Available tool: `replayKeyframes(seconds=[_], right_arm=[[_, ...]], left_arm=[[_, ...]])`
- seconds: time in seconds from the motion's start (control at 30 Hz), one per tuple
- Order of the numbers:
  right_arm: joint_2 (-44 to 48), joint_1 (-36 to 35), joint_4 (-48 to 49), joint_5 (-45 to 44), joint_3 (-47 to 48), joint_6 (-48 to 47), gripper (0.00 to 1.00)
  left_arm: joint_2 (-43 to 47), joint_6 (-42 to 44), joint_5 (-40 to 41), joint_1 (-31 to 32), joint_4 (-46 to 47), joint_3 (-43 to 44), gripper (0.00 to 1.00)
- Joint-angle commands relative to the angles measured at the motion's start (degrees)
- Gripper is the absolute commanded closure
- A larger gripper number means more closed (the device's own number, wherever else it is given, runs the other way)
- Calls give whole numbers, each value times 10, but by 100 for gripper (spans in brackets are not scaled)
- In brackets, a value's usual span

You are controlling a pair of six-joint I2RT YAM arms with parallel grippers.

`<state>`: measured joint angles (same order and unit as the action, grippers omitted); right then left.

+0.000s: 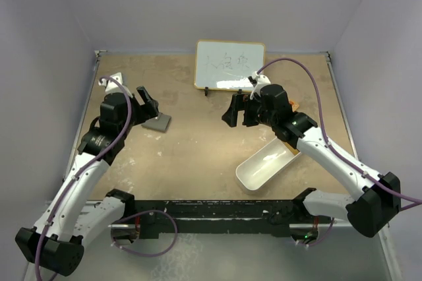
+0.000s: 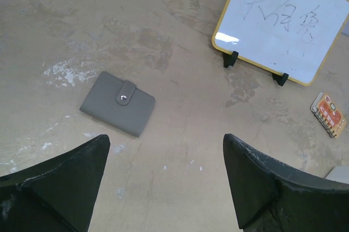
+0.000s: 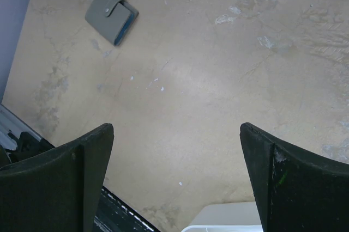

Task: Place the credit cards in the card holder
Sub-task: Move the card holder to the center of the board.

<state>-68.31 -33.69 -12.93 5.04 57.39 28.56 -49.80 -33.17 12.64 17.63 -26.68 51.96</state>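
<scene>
The grey card holder point(image 1: 157, 121) lies shut on the table, its snap fastened. It also shows in the left wrist view point(image 2: 117, 104) and the right wrist view point(image 3: 111, 9), where a thin blue edge peeks from its side. A small orange spiral notebook lies flat right of the whiteboard, mostly hidden behind my right arm in the top view point(image 1: 293, 105). No loose light blue card is in view. My left gripper point(image 1: 149, 103) point(image 2: 166, 140) hovers open and empty just beside the holder. My right gripper point(image 1: 239, 115) point(image 3: 176, 129) is open and empty above the table's middle.
A small whiteboard point(image 1: 229, 64) stands on feet at the back centre. A white oblong tray point(image 1: 267, 164) lies at the front right, under my right forearm; its rim shows in the right wrist view point(image 3: 226, 222). A black rail point(image 1: 211, 212) runs along the near edge.
</scene>
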Motion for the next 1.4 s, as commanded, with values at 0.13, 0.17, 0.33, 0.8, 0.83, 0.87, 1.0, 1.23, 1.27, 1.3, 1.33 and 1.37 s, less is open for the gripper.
replayKeyframes(seconds=[0.13,0.17,0.33,0.8,0.83,0.87,1.0,1.23,1.27,1.3,1.33,1.37], right_arm=[[7,2,17,4,17,-4,0],[8,2,19,8,14,-4,0],[8,2,16,5,16,-6,0],[31,2,24,37,18,1,0],[33,2,22,37,19,2,0],[34,2,21,37,18,3,0],[42,2,22,41,12,3,0],[59,2,33,44,-2,-15,0],[62,2,34,45,-5,-18,0],[65,2,35,44,-8,-21,0],[68,2,34,43,-9,-24,0],[70,2,32,41,-11,-28,0]], left_arm=[[-37,3,80,-4,6,1,19],[-49,4,90,-4,-1,3,20],[-127,-18,137,-5,-7,17,23],[-391,-68,99,-103,63,103,34],[-408,-67,96,-102,66,113,35],[-426,-67,94,-102,65,123,36],[-487,-53,67,-102,65,151,39],[-543,-19,-38,-102,91,162,46],[-546,-16,-55,-101,97,160,47],[-550,-15,-69,-100,102,158,48],[-555,-15,-80,-99,106,157,49],[-558,-14,-91,-97,110,155,49]])
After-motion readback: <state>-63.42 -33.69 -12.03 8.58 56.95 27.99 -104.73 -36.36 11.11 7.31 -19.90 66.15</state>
